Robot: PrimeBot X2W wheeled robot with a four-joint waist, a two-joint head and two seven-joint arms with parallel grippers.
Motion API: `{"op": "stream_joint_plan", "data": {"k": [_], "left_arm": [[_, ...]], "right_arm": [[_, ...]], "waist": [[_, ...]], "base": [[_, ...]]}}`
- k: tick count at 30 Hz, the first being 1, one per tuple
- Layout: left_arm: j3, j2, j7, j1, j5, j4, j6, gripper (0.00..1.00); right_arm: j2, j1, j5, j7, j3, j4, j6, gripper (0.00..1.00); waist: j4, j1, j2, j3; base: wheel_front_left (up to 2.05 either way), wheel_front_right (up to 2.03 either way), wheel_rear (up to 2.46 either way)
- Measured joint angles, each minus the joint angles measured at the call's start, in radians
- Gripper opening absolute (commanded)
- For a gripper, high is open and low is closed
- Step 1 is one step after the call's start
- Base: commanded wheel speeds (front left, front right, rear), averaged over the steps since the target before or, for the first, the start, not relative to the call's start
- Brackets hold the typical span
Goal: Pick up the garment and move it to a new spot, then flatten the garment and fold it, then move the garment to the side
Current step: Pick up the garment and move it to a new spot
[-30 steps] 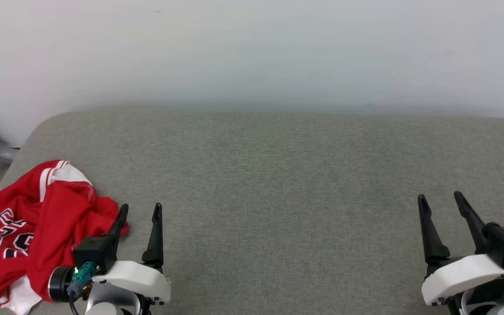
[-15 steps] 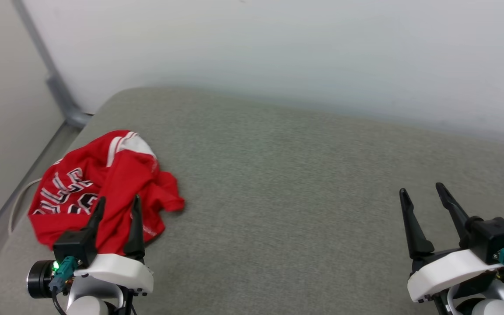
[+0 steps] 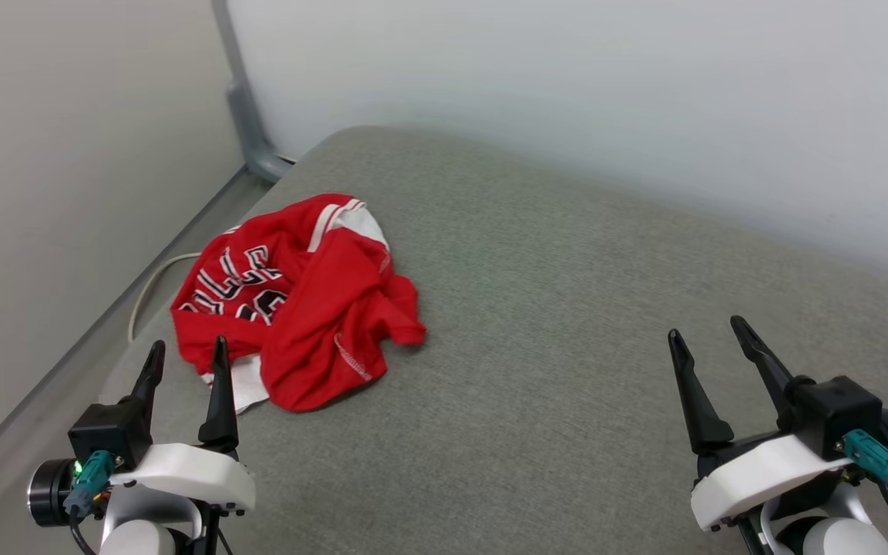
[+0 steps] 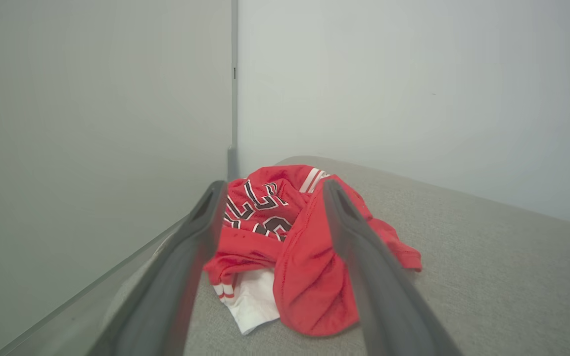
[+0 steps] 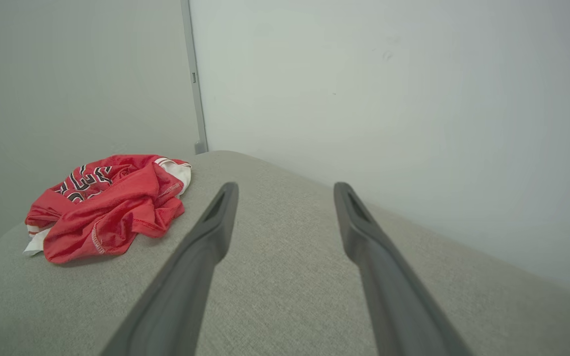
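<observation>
"How much room was there?"
"Plenty. The grey cloth-covered desk (image 3: 583, 324) ran open to the right. One crumpled red garment (image 3: 313, 308) lay by its rounded left corner, near the edge."
"And the arms?"
"Two, held low. The left pincer (image 3: 187, 348), spread wide, pointed at the garment from close by. The right pincer (image 3: 706, 327), equally wide, stood well apart."

The left gripper (image 3: 188, 347) and the right gripper (image 3: 705, 330) are built alike: two long, tapering black fingers (image 3: 220, 393) on a black block (image 3: 109, 438), set on a smooth white shell (image 3: 197, 479) with small dark screws (image 3: 242, 510) along its lower edge. A teal connector (image 3: 89, 472) with a dark cable plugs into each block. Beside the left one glows a green light (image 3: 78, 467), next to a black cylinder (image 3: 45, 493).
</observation>
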Motion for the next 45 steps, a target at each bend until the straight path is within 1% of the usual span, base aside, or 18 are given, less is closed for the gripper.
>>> {"op": "stream_joint_plan", "data": {"k": [4,8,17,21,23,25,29,32,36,38,45], "left_arm": [[0.002,0.003,0.001,0.006,-0.009,-0.004,0.000,1.00],[0.000,0.003,0.003,0.010,-0.018,-0.010,0.000,1.00],[-0.005,0.005,0.006,0.005,-0.028,-0.009,0.001,1.00],[-0.016,0.007,0.032,-0.017,-0.035,0.002,-0.002,1.00],[-0.015,0.011,0.062,-0.042,-0.059,0.016,-0.015,1.00],[-0.012,0.014,0.095,-0.071,-0.072,0.024,-0.015,1.00],[0.004,0.018,0.171,-0.146,-0.129,0.066,-0.028,1.00],[0.017,0.044,0.230,-0.214,-0.156,0.108,-0.035,1.00],[0.027,0.075,0.338,-0.310,-0.201,0.160,-0.044,1.00],[0.040,0.096,0.410,-0.359,-0.233,0.194,-0.049,1.00],[0.068,0.204,0.656,-0.512,-0.324,0.307,-0.068,1.00]], "right_arm": [[0.000,-0.007,-0.007,-0.002,0.000,0.005,0.000,1.00],[0.000,-0.012,-0.007,-0.005,-0.001,0.011,0.000,1.00],[0.000,-0.027,-0.005,-0.010,-0.002,0.028,0.000,1.00],[0.000,-0.027,-0.002,-0.014,-0.011,0.034,0.000,1.00],[0.000,-0.027,0.002,-0.011,-0.015,0.032,0.000,1.00],[0.000,-0.030,-0.007,-0.007,-0.016,0.025,0.000,1.00],[0.000,-0.054,-0.010,0.011,-0.023,0.013,0.000,1.00],[-0.005,-0.073,-0.017,0.025,-0.024,0.004,0.000,1.00],[-0.019,-0.100,-0.024,0.035,-0.024,-0.004,0.000,1.00],[-0.026,-0.116,-0.025,0.036,-0.023,-0.010,0.000,1.00],[-0.040,-0.173,-0.025,0.039,-0.019,-0.018,0.000,1.00]], "waist": [[0.037,0.0000,0.0000,0.003],[0.060,0.0000,0.0000,0.005],[0.066,0.0000,0.0000,0.017],[0.068,0.0000,0.0000,0.020],[0.067,0.0000,0.0000,0.025],[0.061,0.0000,0.0000,0.038],[0.035,0.0000,0.0000,0.082],[0.007,0.0001,0.0000,0.120],[-0.038,0.0000,0.0000,0.178],[-0.062,0.0001,0.0000,0.209],[-0.150,0.0002,0.0000,0.314]], "base": [[0.00,0.00,0.00],[0.00,0.00,0.00],[0.00,0.00,0.00],[0.00,0.00,0.00],[0.00,0.00,0.00],[0.00,0.00,0.00],[0.00,0.00,0.00],[0.00,0.00,0.00],[0.00,0.00,0.00],[0.00,0.00,0.00],[0.00,0.00,0.00]]}}
